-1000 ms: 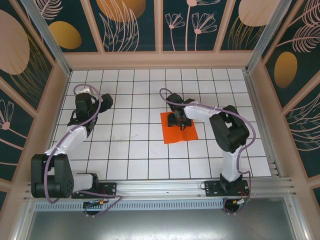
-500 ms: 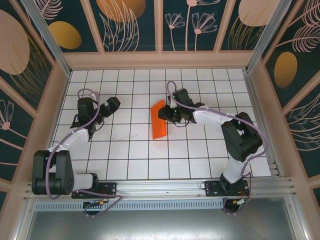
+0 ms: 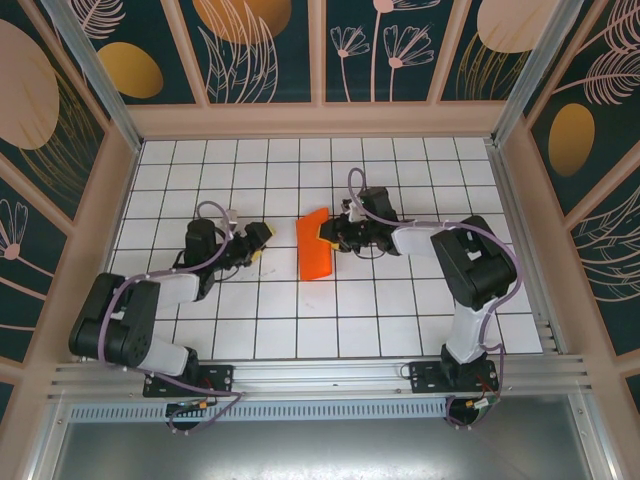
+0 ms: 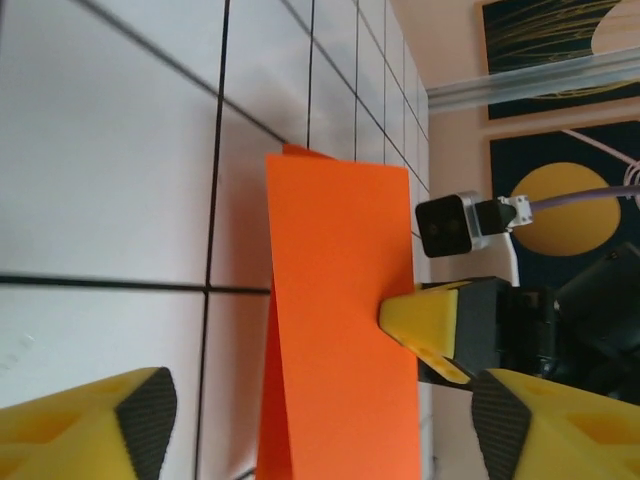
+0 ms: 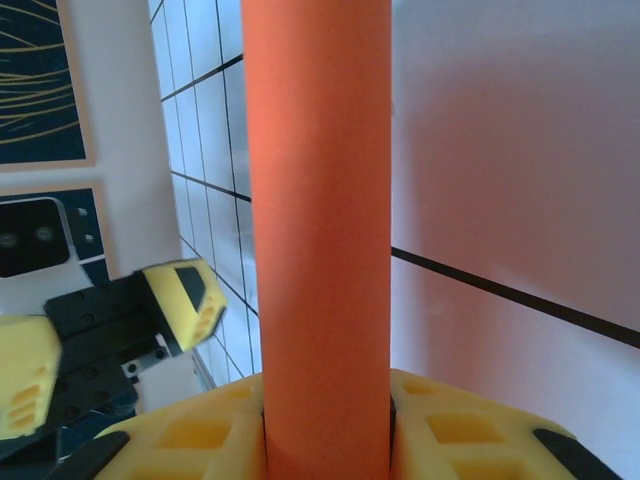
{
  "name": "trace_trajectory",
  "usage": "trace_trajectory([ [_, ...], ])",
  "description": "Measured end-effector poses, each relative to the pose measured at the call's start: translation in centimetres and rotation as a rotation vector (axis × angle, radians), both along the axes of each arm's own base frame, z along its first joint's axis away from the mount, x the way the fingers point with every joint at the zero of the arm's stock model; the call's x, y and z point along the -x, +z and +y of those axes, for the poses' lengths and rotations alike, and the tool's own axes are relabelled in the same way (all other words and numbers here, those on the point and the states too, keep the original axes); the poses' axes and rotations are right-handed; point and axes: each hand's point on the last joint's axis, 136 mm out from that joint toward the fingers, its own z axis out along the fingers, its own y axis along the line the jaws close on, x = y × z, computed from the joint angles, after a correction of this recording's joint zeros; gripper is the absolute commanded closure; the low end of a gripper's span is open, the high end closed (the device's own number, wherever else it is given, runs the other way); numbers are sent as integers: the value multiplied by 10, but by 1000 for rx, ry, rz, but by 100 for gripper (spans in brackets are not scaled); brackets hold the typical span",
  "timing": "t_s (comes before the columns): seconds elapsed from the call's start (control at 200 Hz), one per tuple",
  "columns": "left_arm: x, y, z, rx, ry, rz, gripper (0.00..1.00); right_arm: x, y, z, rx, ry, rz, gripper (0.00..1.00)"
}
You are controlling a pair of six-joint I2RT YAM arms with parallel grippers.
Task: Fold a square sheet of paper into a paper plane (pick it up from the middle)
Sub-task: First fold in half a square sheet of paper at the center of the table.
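The square sheet of paper [image 3: 316, 256] is bright orange-red and bent into a curved fold, standing on edge off the white grid near the middle. My right gripper [image 3: 329, 234] is shut on its right side. In the right wrist view the paper [image 5: 318, 200] rises as a rounded band from between the yellow fingers of that gripper [image 5: 325, 435]. My left gripper [image 3: 262, 240] is open, just left of the sheet and apart from it. In the left wrist view the paper [image 4: 340, 330] hangs ahead, between that gripper's [image 4: 320, 425] spread fingertips. The paper plane is out of view.
The white gridded table [image 3: 400, 310] is boxed in by wooden walls [image 3: 320, 120] at the back and sides. An aluminium rail [image 3: 320, 375] carrying both arm bases runs along the near edge. Open grid lies in front of the paper.
The sheet lay flat a second ago; the right gripper closed on it, lifted it into a bent fold and carried it left. The left arm swung in toward the paper, its jaws narrowing slightly.
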Motion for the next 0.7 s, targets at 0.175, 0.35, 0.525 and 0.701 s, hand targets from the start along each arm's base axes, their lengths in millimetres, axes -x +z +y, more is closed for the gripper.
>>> trace_trajectory([
  [0.175,8,-11,-25,59,-54,46,43,0,3,-2,-48,-7,25,67],
  [0.35,12,-16,-45,106,-92,64,54,-2,9,-2,-101,-16,41,67],
  [0.525,11,-23,-55,138,-105,79,56,0,8,-4,-131,-27,78,67],
  [0.701,7,-21,-64,171,-119,73,62,0,9,-2,-150,-28,91,67],
])
